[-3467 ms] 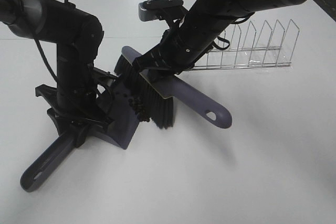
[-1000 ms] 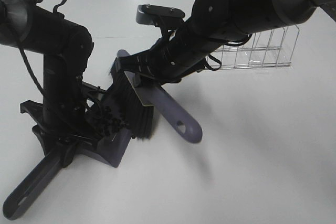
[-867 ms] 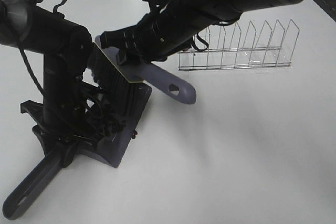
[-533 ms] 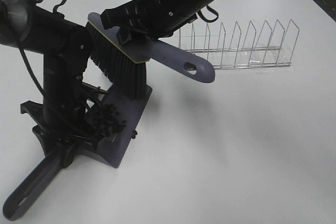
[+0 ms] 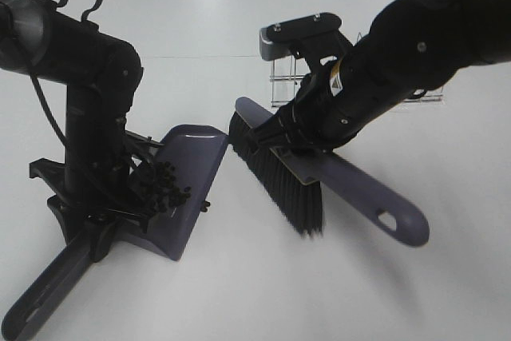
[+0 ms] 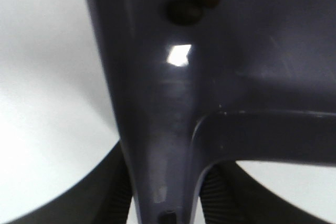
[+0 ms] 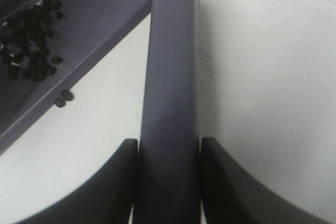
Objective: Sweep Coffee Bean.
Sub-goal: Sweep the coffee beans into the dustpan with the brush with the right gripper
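My left gripper (image 5: pixel 89 221) is shut on the handle of a purple dustpan (image 5: pixel 194 167), whose lip rests on the table. The coffee beans (image 5: pixel 160 193) lie in a cluster inside the pan near its back; two loose beans (image 7: pixel 64 98) lie on the table just outside the pan's edge. My right gripper (image 5: pixel 302 138) is shut on a purple brush (image 5: pixel 363 197) with black bristles (image 5: pixel 278 184), held to the right of the pan and apart from it. In the left wrist view the pan's handle (image 6: pixel 157 129) fills the frame between the fingers (image 6: pixel 113 195).
A wire rack (image 5: pixel 281 89) stands at the back, mostly hidden behind my right arm. The white table (image 5: pixel 263 293) extends in front and to the right of the brush.
The brush has left the dustpan, risen, and swung right and down to beside the pan. The beans stay in the pan. The left arm has moved a little toward the front, with the dustpan.
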`<action>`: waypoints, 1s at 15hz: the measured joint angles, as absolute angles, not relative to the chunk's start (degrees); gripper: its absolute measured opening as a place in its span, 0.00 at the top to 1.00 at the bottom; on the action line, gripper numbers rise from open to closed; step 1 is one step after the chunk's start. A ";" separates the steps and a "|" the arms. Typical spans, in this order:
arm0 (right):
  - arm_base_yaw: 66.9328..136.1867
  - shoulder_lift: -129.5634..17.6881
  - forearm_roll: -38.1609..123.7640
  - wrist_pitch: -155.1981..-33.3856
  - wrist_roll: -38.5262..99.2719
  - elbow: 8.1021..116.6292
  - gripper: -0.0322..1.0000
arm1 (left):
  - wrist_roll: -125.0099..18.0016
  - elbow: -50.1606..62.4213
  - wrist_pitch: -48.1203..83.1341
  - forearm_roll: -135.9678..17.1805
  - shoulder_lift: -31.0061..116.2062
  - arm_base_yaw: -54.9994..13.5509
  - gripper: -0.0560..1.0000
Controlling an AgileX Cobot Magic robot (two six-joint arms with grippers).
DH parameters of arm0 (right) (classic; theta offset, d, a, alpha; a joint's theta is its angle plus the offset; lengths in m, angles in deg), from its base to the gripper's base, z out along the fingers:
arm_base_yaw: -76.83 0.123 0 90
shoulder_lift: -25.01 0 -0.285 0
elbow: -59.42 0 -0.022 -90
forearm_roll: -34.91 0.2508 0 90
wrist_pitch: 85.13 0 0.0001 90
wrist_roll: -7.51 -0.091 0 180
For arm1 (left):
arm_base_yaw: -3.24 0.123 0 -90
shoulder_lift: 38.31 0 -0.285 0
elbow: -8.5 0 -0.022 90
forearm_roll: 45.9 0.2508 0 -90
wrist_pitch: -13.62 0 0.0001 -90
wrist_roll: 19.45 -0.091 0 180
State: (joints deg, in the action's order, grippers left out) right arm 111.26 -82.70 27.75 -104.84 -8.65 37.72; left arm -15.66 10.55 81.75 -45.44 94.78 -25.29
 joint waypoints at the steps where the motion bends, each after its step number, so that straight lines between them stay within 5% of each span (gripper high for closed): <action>1: 111.55 -83.61 27.69 -103.23 -9.45 36.92 0.67 | -15.66 10.55 81.75 -45.49 94.78 -25.29 0.63; 9: 117.05 -91.69 35.37 -91.94 -9.62 40.76 0.67 | -15.78 10.55 81.75 -45.90 94.78 -25.29 0.63; 15: 117.34 -98.62 36.22 -91.37 -9.62 53.65 0.67 | -15.72 10.55 81.81 -45.90 94.78 -25.29 0.63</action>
State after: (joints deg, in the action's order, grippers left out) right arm 117.34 -98.62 36.22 -91.37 -9.62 53.65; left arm -15.72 10.55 81.81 -45.90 94.78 -25.29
